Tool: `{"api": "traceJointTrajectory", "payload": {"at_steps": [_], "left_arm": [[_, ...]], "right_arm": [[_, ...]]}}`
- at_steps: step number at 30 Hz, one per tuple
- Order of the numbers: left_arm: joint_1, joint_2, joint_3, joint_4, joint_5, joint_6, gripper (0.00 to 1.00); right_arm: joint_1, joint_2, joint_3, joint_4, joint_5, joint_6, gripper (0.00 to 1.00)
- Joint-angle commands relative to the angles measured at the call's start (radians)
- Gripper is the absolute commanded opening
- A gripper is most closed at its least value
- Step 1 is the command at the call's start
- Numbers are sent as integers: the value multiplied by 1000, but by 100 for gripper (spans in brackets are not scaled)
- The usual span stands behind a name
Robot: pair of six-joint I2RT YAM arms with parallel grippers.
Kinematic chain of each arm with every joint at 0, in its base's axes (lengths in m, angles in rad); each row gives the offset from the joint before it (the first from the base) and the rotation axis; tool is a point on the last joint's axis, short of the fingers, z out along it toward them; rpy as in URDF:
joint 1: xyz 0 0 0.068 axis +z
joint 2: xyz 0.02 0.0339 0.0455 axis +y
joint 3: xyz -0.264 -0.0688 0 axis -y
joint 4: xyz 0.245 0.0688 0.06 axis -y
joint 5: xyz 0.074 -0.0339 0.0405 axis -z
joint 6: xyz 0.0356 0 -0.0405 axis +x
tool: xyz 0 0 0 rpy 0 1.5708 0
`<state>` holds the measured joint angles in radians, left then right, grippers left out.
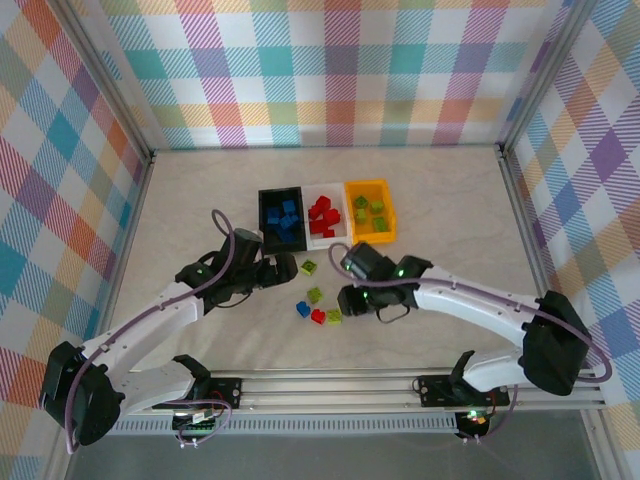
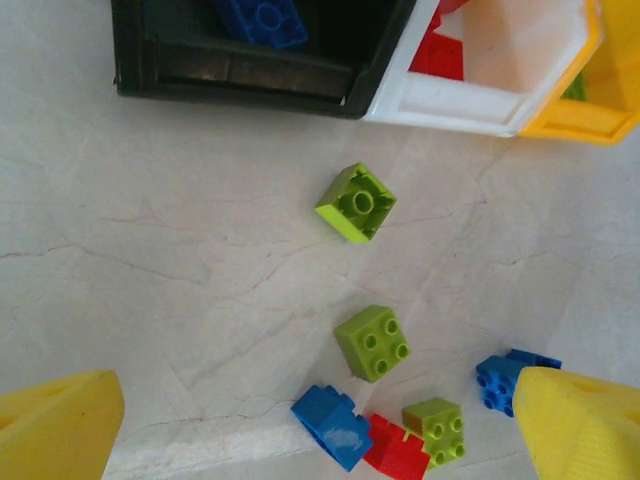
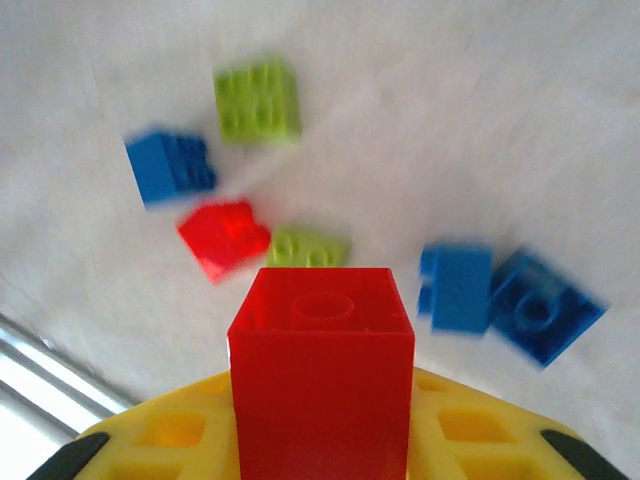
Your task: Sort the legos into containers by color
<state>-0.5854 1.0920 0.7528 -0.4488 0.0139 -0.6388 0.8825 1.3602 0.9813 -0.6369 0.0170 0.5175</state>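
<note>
A red brick (image 3: 322,370) is clamped between the yellow fingers (image 3: 170,435) of the right gripper (image 3: 322,445), with the jaws drawn in against its two sides. Just beyond the held brick, a lime brick (image 3: 308,248) and a loose red brick (image 3: 224,237) are seen touching on the table (image 3: 480,120). Farther ahead of the fingers lie a blue brick (image 3: 170,165) and another lime one (image 3: 258,102), and off to one side a blue pair (image 3: 455,287) is set close together.

The left gripper (image 2: 315,388) is spread fully wide and nothing is held in it. Between its fingertips (image 2: 60,425) a cluster of legos (image 2: 393,450) in blue, red and lime is found, with a second blue piece (image 2: 505,375) just beside one fingertip. Two lime bricks (image 2: 373,343) are placed ahead of it. Beyond them, the black bin (image 2: 250,75), white bin (image 2: 450,100) and orange-yellow bin (image 2: 580,118) are lined up, with blue and red pieces visible inside the first two.
</note>
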Motion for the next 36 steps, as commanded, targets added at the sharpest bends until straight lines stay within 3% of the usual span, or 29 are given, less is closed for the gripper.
{"api": "traceJointTrajectory", "payload": {"at_steps": [1, 4, 10, 18, 21, 24, 28, 36], "left_arm": [[9, -29, -27, 1, 14, 8, 100], [9, -37, -37, -7, 20, 5, 100], [10, -48, -63, 0, 44, 0, 100], [10, 1, -62, -1, 84, 17, 97], [9, 33, -51, -1, 114, 30, 93], [3, 64, -47, 6, 135, 32, 88], [-36, 107, -39, 21, 137, 22, 80], [-149, 247, -35, 83, 129, -7, 72]], "right_arm": [[-102, 87, 150, 45, -15, -100, 29], [-181, 244, 305, 89, -16, -124, 29], [-247, 558, 618, 70, 37, -139, 29], [-272, 775, 852, -24, 79, -111, 38], [-272, 760, 861, -9, 63, -110, 51], [-271, 713, 847, 1, 55, -113, 58], [-263, 596, 731, 48, 47, -116, 60], [-238, 352, 414, 165, 8, -88, 60]]}}
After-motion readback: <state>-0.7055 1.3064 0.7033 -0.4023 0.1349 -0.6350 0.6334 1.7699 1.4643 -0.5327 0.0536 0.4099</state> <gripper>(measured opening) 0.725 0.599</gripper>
